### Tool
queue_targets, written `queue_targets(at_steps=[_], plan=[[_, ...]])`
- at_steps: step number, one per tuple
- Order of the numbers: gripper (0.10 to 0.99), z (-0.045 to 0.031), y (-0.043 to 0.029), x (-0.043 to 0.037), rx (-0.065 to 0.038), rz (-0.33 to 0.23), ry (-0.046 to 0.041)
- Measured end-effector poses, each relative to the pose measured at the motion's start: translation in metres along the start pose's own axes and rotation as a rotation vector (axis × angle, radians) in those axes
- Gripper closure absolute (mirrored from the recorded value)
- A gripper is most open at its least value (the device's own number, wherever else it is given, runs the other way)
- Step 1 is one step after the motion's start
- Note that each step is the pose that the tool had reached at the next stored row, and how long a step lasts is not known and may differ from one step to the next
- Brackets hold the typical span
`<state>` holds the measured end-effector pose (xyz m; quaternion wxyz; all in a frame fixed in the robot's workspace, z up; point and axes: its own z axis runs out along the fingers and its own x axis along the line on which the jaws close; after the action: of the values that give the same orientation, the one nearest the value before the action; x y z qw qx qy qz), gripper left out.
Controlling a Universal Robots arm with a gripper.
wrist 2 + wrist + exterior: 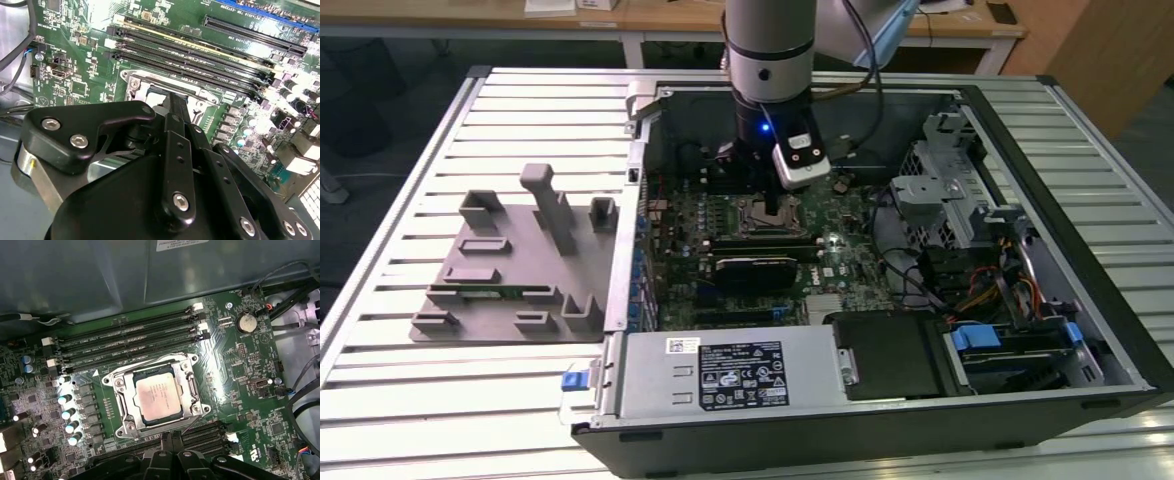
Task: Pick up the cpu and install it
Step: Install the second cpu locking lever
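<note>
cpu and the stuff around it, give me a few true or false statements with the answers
1. The cpu lies inside the motherboard socket in the first wrist view. True.
2. The cpu sits on the grey fixture outside the computer case. False: it is in the socket on the board.
3. The arm reaches down into the open case in the exterior view. True.
4. The memory slots lie far from the socket, across the board. False: they run right beside it.
</note>
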<state>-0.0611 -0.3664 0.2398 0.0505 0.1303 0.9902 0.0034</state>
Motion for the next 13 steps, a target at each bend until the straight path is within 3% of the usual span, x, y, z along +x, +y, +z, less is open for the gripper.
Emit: queue_targets(at_steps=[5,7,13], plan=[[0.98,0.0014,-0.0021,0.0027,0.0,-0.001,0.0],[0.98,0.0017,-0.0051,0.0085,0.0,-0.001,-0.0001],[0.98,0.0044,-0.0087,0.011,0.0,-0.001,0.0]])
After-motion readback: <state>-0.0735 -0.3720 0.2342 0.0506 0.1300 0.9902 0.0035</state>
